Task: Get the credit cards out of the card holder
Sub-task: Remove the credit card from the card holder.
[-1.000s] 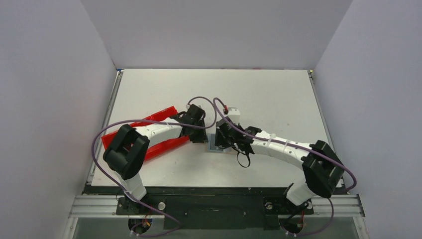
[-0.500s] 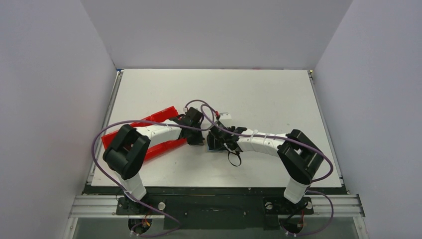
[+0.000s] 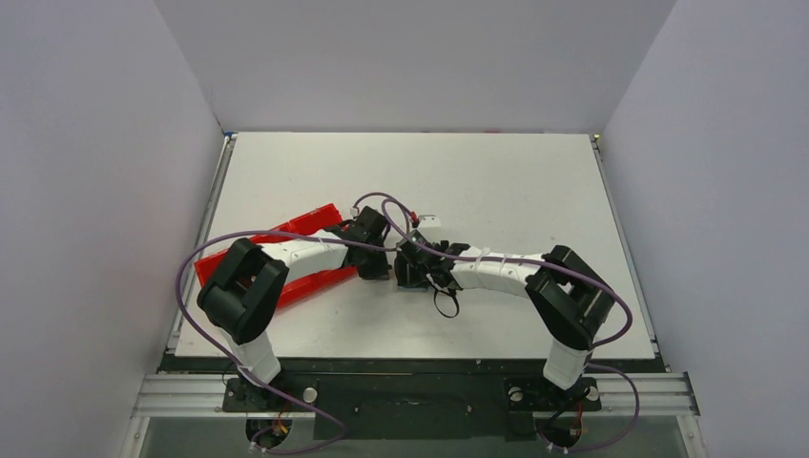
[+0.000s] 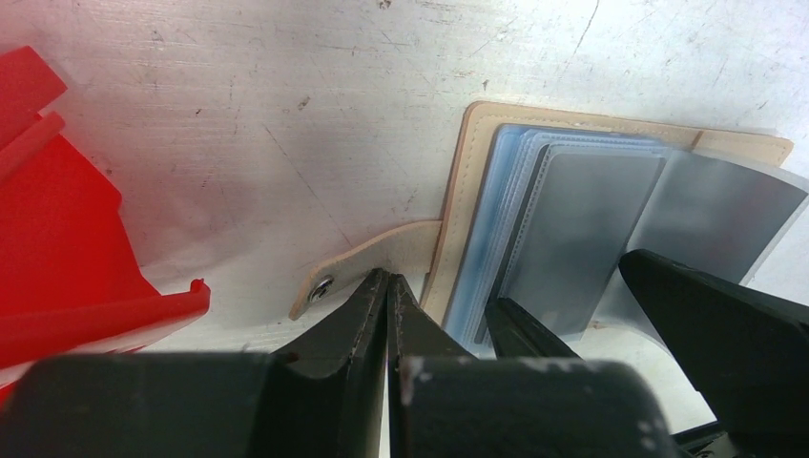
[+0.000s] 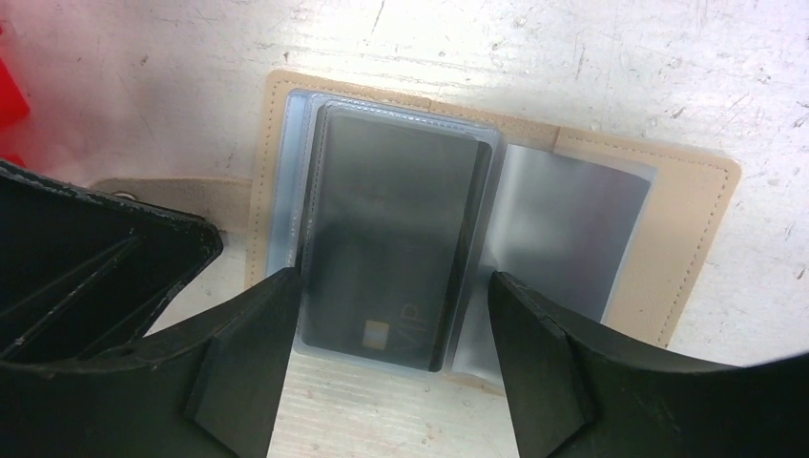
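Currently on the tabletop [image 4: 286, 76]: one open card holder, two pincers

Item one, the card holder [image 5: 689, 219]: tan, lying open and flat mid-tabletop, just right of the red tray [image 4: 67, 239]. Its clear sleeves [image 5: 572, 229] are fanned out, with a dark card [image 5: 396, 229] in the top one.

Item two, the left pincer [image 4: 388, 281]: clenched, tips at the holder's snap strap [image 4: 329, 277]. Whether it pinches the strap, I cannot tell.

Item three, the right pincer [image 5: 391, 281]: released, fingers either side of the dark card.

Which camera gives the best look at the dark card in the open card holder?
Right wrist: the dark card lies whole, chip visible, between the open fingers of the right gripper. Left wrist shows it washed grey, its corner behind one of that gripper's fingers. From the top camera, that gripper covers it.
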You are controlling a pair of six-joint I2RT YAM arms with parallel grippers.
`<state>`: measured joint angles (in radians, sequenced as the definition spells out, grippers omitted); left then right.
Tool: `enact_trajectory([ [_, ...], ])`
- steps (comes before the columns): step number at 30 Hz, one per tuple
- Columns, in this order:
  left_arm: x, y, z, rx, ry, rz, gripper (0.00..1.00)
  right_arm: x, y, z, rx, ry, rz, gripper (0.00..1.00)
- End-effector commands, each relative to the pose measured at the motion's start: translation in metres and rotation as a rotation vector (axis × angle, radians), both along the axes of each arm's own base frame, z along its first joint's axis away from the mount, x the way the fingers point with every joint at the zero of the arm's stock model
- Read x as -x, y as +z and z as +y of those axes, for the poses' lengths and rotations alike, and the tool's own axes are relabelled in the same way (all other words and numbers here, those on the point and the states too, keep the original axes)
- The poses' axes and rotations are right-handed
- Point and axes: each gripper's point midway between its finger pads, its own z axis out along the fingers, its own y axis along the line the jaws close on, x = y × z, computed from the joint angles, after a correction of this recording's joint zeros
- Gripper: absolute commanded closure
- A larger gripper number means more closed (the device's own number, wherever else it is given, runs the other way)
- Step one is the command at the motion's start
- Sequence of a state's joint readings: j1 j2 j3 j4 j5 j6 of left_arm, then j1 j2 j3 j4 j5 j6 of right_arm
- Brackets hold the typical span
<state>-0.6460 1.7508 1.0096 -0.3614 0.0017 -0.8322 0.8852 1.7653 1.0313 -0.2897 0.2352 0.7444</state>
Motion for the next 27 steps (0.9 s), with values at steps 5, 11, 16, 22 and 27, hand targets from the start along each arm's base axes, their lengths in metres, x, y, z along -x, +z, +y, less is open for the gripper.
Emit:
enact_trajectory([
  [5, -0.006, 0.000, -0.002, 0.009, 0.013, -0.009, 1.00, -0.011, 0.009, 0.015, -0.028, 0.007, -0.036, 0.31],
  [11, -0.006, -0.003, -0.003, 0.005, 0.011, -0.003, 1.00, -0.010, 0.007, 0.016, -0.025, 0.015, -0.029, 0.30],
  [16, -0.006, -0.003, -0.003, 0.004, 0.012, -0.002, 1.00, -0.010, 0.002, 0.014, -0.005, 0.009, -0.020, 0.31],
  [22, -0.006, -0.003, -0.003, 0.003, 0.014, 0.002, 1.00, -0.006, -0.006, 0.009, 0.025, 0.011, 0.000, 0.36],
  [27, -0.006, -0.003, -0.002, 0.002, 0.015, 0.003, 1.00, -0.003, -0.009, 0.006, 0.033, 0.011, 0.010, 0.44],
])
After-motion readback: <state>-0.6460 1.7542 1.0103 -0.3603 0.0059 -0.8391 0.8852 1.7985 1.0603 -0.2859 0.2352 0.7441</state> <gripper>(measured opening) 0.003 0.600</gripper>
